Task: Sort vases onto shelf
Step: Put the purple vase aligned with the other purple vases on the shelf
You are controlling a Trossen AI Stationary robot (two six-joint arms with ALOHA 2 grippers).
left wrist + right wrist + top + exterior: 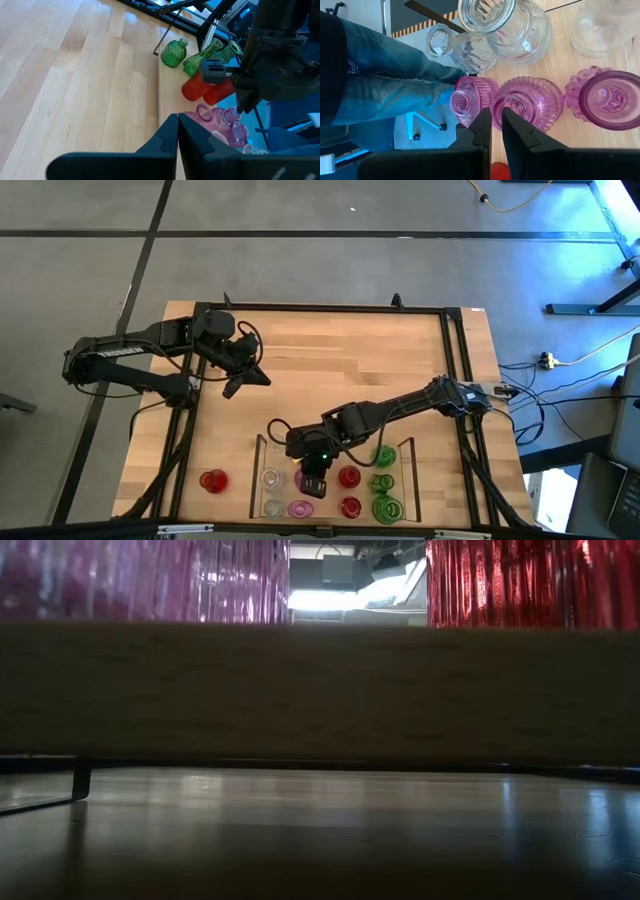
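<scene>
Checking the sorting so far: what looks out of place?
One red ribbed glass vase stands alone on the wooden table, left of the thin-framed shelf; the other vases sit inside it.

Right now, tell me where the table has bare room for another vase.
Bare wood spans the tabletop between the left gripper and the shelf. The shelf is crowded, and the right gripper hangs over its pink vases.
</scene>
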